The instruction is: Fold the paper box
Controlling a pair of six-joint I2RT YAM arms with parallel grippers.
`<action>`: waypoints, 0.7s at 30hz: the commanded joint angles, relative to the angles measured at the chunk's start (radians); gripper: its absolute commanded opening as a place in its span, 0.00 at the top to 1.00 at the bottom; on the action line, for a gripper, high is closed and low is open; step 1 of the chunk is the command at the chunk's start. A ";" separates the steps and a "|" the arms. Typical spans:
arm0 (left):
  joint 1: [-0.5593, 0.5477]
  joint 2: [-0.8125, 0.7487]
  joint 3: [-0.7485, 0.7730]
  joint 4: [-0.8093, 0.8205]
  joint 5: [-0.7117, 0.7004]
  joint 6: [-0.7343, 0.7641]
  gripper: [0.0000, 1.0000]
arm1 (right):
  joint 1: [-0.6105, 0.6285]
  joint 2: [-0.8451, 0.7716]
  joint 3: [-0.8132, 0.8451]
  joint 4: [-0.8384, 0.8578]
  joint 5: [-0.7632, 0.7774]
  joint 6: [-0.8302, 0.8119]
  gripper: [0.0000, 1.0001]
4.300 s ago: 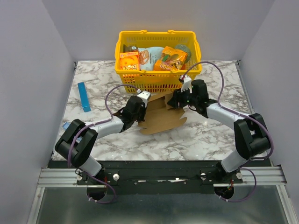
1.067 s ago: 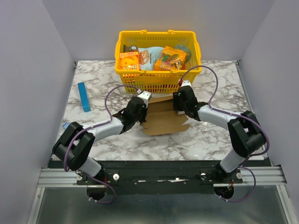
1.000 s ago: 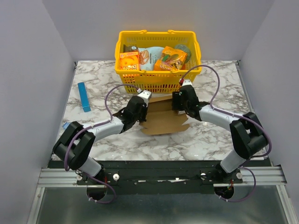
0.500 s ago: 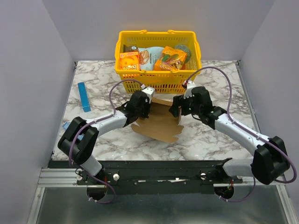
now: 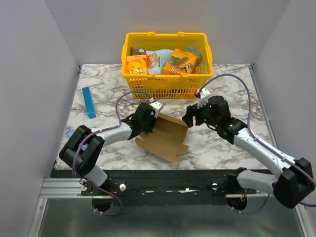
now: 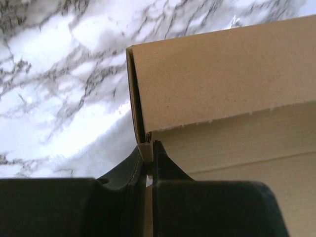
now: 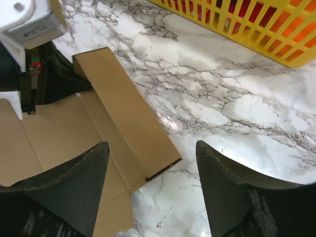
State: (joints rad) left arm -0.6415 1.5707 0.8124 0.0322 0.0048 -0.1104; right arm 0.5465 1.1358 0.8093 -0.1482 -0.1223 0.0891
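The paper box (image 5: pixel 167 137) is a flat brown cardboard sheet with flaps, lying tilted on the marble table in front of the basket. One long flap (image 7: pixel 123 106) is folded over along its far edge. My left gripper (image 5: pixel 146 118) is at the sheet's left end, shut on the thin cardboard edge (image 6: pixel 141 148). From the left wrist the box (image 6: pixel 222 89) fills the right half of the view. My right gripper (image 5: pixel 189 117) hovers just off the box's right corner, open, with nothing between its fingers (image 7: pixel 152 148).
A yellow basket (image 5: pixel 167 85) with orange snack packs stands at the back; its mesh wall (image 7: pixel 256 29) shows from the right wrist. A slim blue box (image 5: pixel 89 102) lies at the left. A small blue item (image 5: pixel 70 132) sits by the left arm's elbow.
My right gripper has opened, let go of the box and drawn back to the right. The left gripper, still shut, has dragged and turned the sheet toward the near left.
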 commanded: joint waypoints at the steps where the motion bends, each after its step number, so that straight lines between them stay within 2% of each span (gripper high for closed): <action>1: 0.000 -0.089 -0.103 0.184 -0.039 0.074 1.00 | 0.023 0.048 -0.035 0.048 -0.023 0.024 0.24; 4: 0.000 -0.107 -0.134 0.227 -0.031 0.081 0.97 | 0.047 0.047 -0.070 0.096 -0.010 0.072 0.28; 5: -0.001 -0.109 -0.137 0.235 -0.032 0.078 0.83 | 0.053 0.045 -0.078 0.117 0.018 0.095 0.30; 10: 0.000 -0.109 -0.176 0.264 -0.042 0.051 0.71 | 0.099 0.041 -0.162 0.217 0.148 0.214 0.37; 13: 0.002 -0.121 -0.199 0.281 -0.040 0.037 0.55 | 0.154 0.039 -0.222 0.285 0.240 0.254 0.41; 17: 0.000 -0.170 -0.222 0.278 -0.031 0.020 0.28 | 0.213 0.041 -0.262 0.312 0.375 0.313 0.41; 18: 0.000 -0.187 -0.229 0.275 -0.025 0.009 0.25 | 0.220 0.039 -0.268 0.312 0.394 0.325 0.41; 19: 0.000 -0.265 -0.269 0.268 -0.020 -0.006 0.13 | 0.236 0.027 -0.274 0.309 0.445 0.345 0.41; 21: 0.000 -0.302 -0.291 0.245 -0.006 -0.023 0.10 | 0.239 0.010 -0.282 0.308 0.463 0.350 0.41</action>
State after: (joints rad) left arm -0.6415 1.3792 0.5709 0.2722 -0.0151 -0.0921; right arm 0.7670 1.1801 0.5594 0.1356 0.2047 0.3786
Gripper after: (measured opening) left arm 0.865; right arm 0.593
